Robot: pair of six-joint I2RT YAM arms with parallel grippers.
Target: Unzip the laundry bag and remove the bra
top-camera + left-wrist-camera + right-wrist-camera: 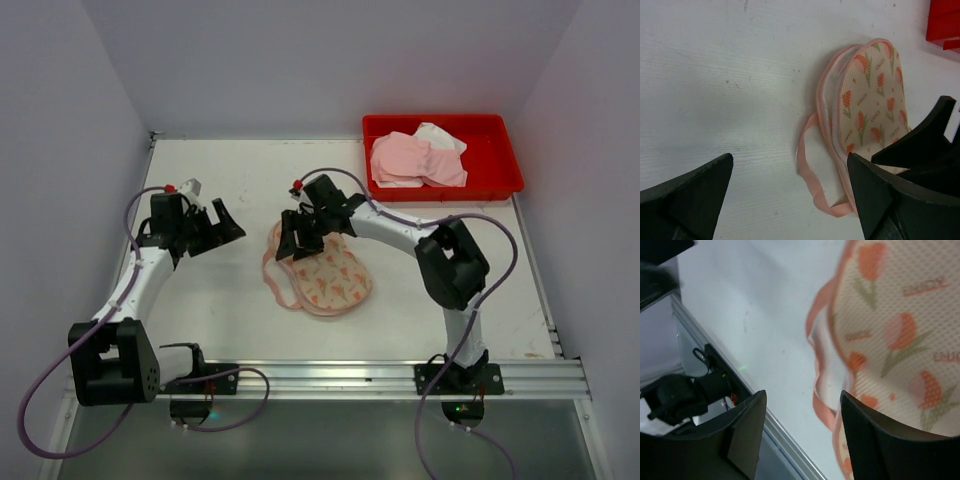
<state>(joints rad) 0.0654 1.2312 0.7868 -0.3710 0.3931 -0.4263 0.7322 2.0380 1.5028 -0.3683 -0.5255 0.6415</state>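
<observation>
The laundry bag [325,275] lies flat at mid-table, cream with a red-pink flower print, pink trim and a pink loop [270,275] on its left side. My right gripper [298,245] hangs over the bag's far-left end with its jaws apart and nothing between them. In the right wrist view the bag [900,340] fills the right side and the gripper [802,394] frames the loop's edge. My left gripper [228,228] stands open to the left of the bag. Its own view shows the bag [870,100] and loop [807,170] ahead of the gripper [790,160]. The bra is hidden.
A red tray [440,121] at the back right holds pink and white cloth [415,158]. Its corner [945,20] shows in the left wrist view. An aluminium rail [380,375] runs along the table's near edge. White walls enclose the left, back and right.
</observation>
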